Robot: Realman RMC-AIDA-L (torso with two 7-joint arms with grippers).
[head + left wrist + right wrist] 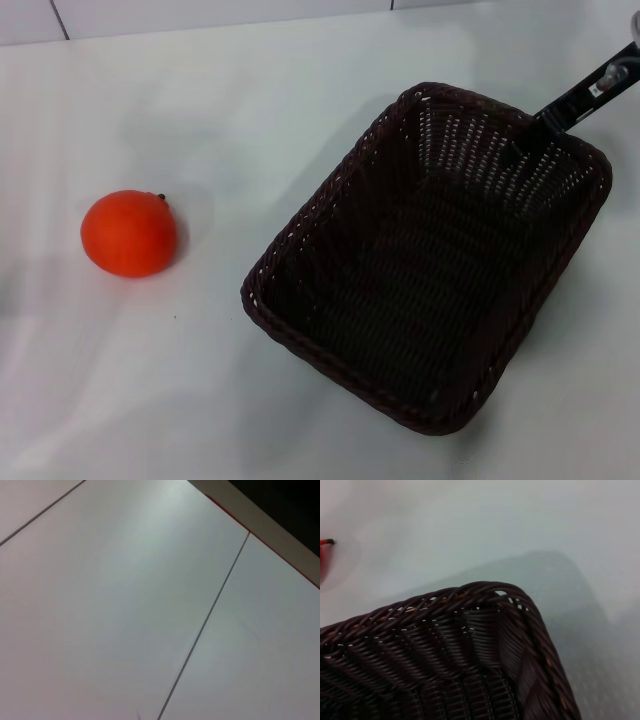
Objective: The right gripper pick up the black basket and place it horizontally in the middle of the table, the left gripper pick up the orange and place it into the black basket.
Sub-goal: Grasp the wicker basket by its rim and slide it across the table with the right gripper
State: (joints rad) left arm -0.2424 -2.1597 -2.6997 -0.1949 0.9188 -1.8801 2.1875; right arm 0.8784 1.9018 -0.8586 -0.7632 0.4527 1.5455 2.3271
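Note:
The black basket (pixel 430 270) sits diagonally on the white table (pixel 300 80), right of the middle, open side up and empty. My right gripper (pixel 528 135) reaches in from the far right and is closing on the basket's far rim, with one finger showing through the weave inside. The right wrist view shows a corner of the basket (pixel 470 645) close up. The orange (pixel 129 233) lies on the table well left of the basket, stem nub up; a sliver of it (pixel 322 562) shows in the right wrist view. The left gripper is out of view.
The left wrist view shows only white panels (pixel 110 605) with thin seams and an edge with a red line (pixel 280 550). A wall line runs along the table's far edge (pixel 200 25).

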